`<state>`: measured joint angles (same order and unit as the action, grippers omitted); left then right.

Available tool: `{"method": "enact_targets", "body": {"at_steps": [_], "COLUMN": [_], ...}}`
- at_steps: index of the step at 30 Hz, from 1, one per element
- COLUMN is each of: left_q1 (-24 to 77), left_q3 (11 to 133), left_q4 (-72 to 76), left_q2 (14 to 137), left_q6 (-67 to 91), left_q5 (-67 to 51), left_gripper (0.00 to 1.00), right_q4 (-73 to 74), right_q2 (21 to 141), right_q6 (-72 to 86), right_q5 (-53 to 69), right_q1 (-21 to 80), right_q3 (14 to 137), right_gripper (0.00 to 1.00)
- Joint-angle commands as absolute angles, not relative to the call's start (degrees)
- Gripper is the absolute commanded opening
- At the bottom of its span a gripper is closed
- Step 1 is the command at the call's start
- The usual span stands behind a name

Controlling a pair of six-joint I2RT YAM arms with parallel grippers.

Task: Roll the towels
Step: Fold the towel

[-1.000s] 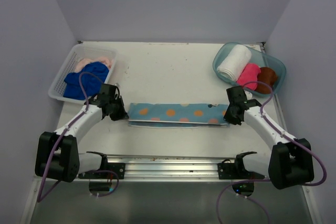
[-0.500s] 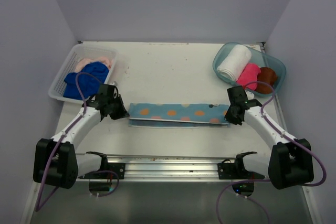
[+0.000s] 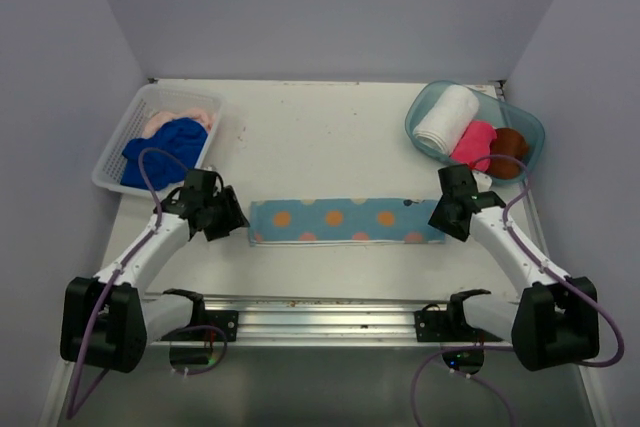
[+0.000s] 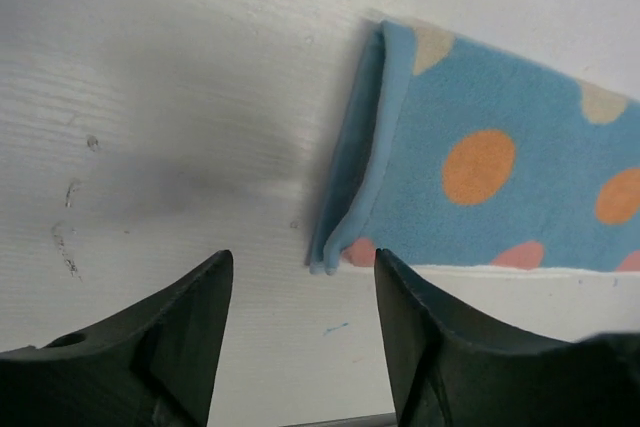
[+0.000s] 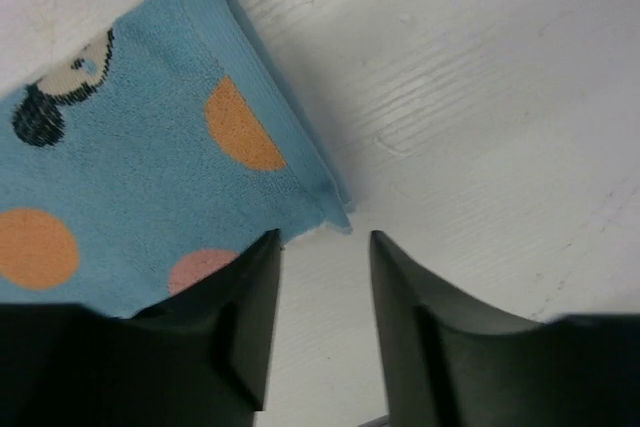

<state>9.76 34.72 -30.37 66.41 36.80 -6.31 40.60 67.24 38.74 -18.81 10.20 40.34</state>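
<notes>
A light blue towel (image 3: 345,221) with orange and pink dots lies folded into a long flat strip across the table's middle. Its left end (image 4: 370,177) shows in the left wrist view, its right end (image 5: 150,177) in the right wrist view. My left gripper (image 3: 228,221) sits just off the strip's left end, open and empty (image 4: 302,292). My right gripper (image 3: 446,222) stands open at the right end's near corner (image 5: 325,267), holding nothing. A royal blue towel (image 3: 160,150) and a pale peach towel (image 3: 180,116) lie crumpled in the basket. White (image 3: 446,119), hot pink (image 3: 473,144) and brown (image 3: 509,151) towels lie rolled in the tub.
The white lattice basket (image 3: 113,152) stands at the back left, the clear teal tub (image 3: 424,107) at the back right. A metal rail (image 3: 320,309) with both arm bases runs along the near edge. Grey walls close in the table's sides and back.
Both grippers have opened and let go of the light blue towel's ends. The strip now lies flat and slightly nearer, and both grippers have stayed about where they were.
</notes>
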Motion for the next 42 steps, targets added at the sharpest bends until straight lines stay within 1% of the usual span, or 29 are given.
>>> {"method": "enact_targets", "body": {"at_steps": [1, 2, 4, 5, 6, 7, 8, 9, 11, 12, 16, 17, 19, 23, 25, 29, 35, 38, 41, 42], "left_q1": [9.67, 9.84, 10.72, 11.24, 12.64, 13.44, 14.58, 17.37, 19.77, 20.91, 21.18, 21.09, 21.01, 18.38, 16.18, 15.47, 15.47, 15.47, 15.38, 15.21], "left_q3": [40.77, 41.56, 42.36, 42.28, 42.36, 42.54, 42.89, 43.76, 43.77, 43.25, 42.01, 42.10, 41.75, 38.85, 37.79, 38.06, 39.29, 40.25, 40.43, 40.26], "left_q4": [-30.85, -30.24, -26.75, -25.41, -24.18, -22.60, -21.98, -21.45, -18.82, -17.85, -14.24, -14.93, -17.30, -17.58, -18.28, -18.90, -21.79, -24.51, -25.57, -25.66], "left_q2": [60.83, 58.99, 58.01, 58.53, 59.49, 60.89, 64.30, 66.25, 71.86, 73.55, 80.14, 81.81, 82.18, 79.99, 79.80, 79.19, 76.39, 73.49, 72.07, 72.33], "left_q6": [37.62, 37.70, 37.88, 37.97, 38.06, 38.49, 38.76, 38.93, 39.37, 39.72, 40.25, 40.34, 41.91, 41.92, 40.53, 38.32, 35.78, 34.89, 34.72, 34.54], "left_q5": [-1.41, -1.06, -1.23, -1.67, -3.32, -3.95, -4.22, -4.57, -5.44, -7.02, -8.26, -5.56, -1.86, -0.26, -0.26, -0.52, -1.67, -0.45, 2.10, 2.11], "left_gripper": [0.63, 0.63, 0.60, 0.58, 0.48, 0.45, 0.43, 0.41, 0.39, 0.36, 0.33, 0.30, 0.30, 0.31, 0.31, 0.31, 0.33, 0.37, 0.57, 0.69], "right_q4": [41.40, 41.31, 40.35, 39.99, 39.38, 38.94, 38.50, 37.36, 36.30, 35.34, 33.31, 33.22, 33.40, 31.47, 30.85, 29.97, 33.13, 36.11, 37.88, 38.40], "right_q2": [62.15, 61.79, 62.14, 63.53, 64.50, 65.56, 68.00, 69.16, 71.79, 74.50, 80.41, 81.46, 82.70, 81.57, 81.13, 78.24, 71.29, 67.33, 64.87, 64.69], "right_q6": [36.75, 36.48, 35.60, 35.51, 35.51, 35.33, 35.07, 35.16, 35.24, 35.16, 34.63, 34.63, 35.59, 38.31, 39.37, 40.69, 42.63, 42.01, 41.05, 40.70], "right_q5": [-21.01, -20.74, -18.99, -18.72, -18.37, -17.41, -17.05, -16.88, -16.61, -16.70, -16.35, -15.74, -14.07, -10.82, -9.85, -7.30, -6.50, -7.99, -9.57, -10.19], "right_q1": [10.02, 9.93, 9.93, 9.93, 9.93, 9.84, 9.93, 9.93, 10.02, 10.02, 10.02, 9.93, 10.02, 10.02, 10.11, 10.72, 12.39, 12.48, 12.48, 12.39], "right_q3": [42.89, 43.76, 44.56, 45.17, 45.44, 45.61, 45.79, 45.79, 45.70, 45.96, 46.58, 46.67, 46.23, 41.24, 39.56, 34.82, 32.70, 34.18, 36.11, 36.73], "right_gripper": [0.53, 0.53, 0.50, 0.43, 0.35, 0.30, 0.22, 0.18, 0.13, 0.12, 0.10, 0.08, 0.07, 0.11, 0.11, 0.10, 0.10, 0.11, 0.13, 0.14]}}
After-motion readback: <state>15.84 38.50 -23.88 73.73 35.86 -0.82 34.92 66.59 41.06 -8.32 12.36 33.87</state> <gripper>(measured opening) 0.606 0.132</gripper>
